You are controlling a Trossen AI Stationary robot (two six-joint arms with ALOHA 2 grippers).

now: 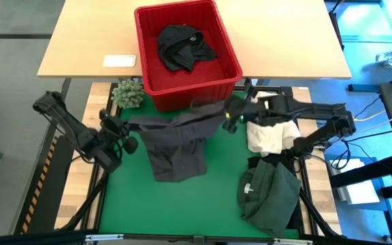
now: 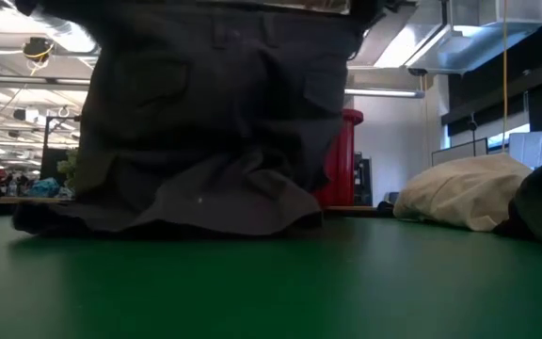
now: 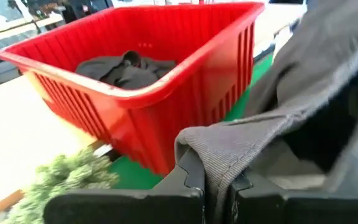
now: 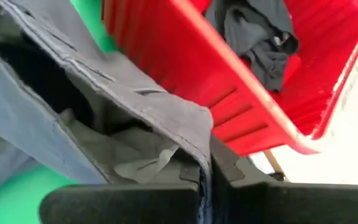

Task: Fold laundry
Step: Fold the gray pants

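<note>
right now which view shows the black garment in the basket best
The high view: the black garment lies whole in the red basket. Both wrist views catch part of it over the rim; the low view misses it.

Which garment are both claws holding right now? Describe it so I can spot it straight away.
Start at the red basket; just in front of it, over the green mat, hangs the dark grey garment. The left claw and right claw pinch its top edge. Unlike the folded dark green garment and cream cloth heap, it is stretched between both claws.
</note>
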